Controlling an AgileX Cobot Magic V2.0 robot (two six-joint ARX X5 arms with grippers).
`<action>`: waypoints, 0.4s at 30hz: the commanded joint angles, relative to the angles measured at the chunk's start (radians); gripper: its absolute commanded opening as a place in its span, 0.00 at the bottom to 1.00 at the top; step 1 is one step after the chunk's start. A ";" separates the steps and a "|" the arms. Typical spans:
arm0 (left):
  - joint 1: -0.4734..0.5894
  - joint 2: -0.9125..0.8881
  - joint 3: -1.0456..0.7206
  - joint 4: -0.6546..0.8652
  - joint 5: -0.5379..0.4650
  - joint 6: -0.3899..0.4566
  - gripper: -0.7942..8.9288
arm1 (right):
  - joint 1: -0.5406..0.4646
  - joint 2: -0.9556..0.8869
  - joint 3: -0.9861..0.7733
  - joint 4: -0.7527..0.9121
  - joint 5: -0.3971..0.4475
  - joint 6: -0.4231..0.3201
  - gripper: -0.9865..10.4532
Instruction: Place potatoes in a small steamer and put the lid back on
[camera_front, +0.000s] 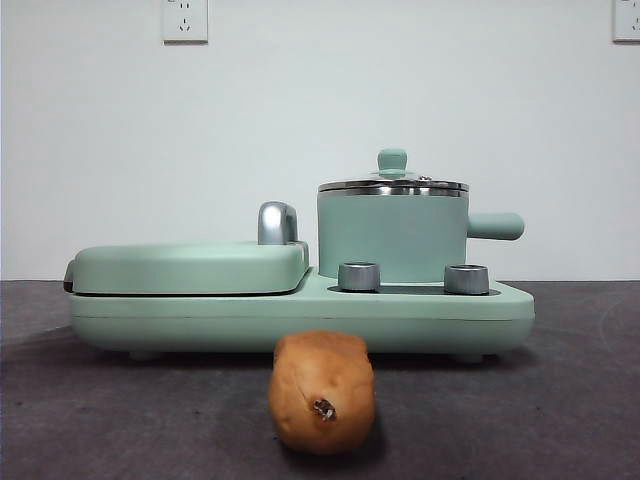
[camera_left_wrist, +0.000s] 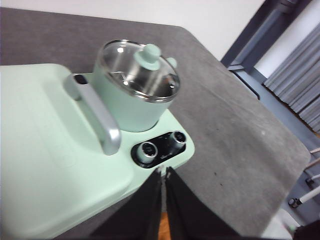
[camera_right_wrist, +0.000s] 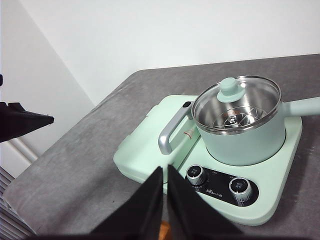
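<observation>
Orange-brown, the potato was seen lying on the grey table, near the camera and just in front of the mint-green cooker base, its dark eye spot turned forward. On the right part of that base the small steamer stood upright, with the lid seated on its steel rim and 2 knobs in front of it. The left gripper and the right gripper were each held above the table with jaws pressed narrowly together, nothing gripped.
</observation>
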 joint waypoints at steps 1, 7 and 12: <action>-0.018 0.009 0.023 0.012 0.006 0.021 0.12 | 0.003 0.007 0.011 0.006 -0.005 -0.008 0.10; -0.046 0.014 0.023 0.013 0.006 0.020 0.47 | 0.003 0.007 0.011 0.001 -0.004 -0.004 0.37; -0.069 0.015 0.024 0.023 0.006 0.020 0.59 | 0.003 0.007 0.011 0.000 -0.002 -0.004 0.49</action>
